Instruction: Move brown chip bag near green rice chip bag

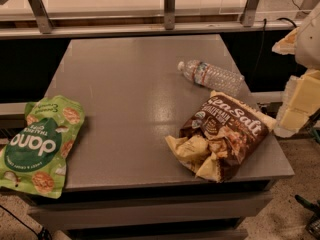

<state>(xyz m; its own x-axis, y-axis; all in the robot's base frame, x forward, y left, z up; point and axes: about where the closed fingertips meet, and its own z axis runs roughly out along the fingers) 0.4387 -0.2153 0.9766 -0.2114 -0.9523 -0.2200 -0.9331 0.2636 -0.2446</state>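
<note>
Brown chip bag (225, 136) lying flat at worktop's front right corner, one end overhanging right edge. Gripper (299, 104) hanging just off right edge, just beside bag; fingers wide apart. Green rice chip bag (41, 145) lying at front left corner, overhanging, well apart. Water bottle (210, 74) lying on its side just behind brown bag. Grey worktop (130, 94) sitting below metal rail (150, 26) running along back edge.

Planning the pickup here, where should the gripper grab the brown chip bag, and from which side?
Probably the brown chip bag at its dark middle, from above: it lies flat, crumpled cream end toward the near edge. The gripper hangs just right of the table.
</note>
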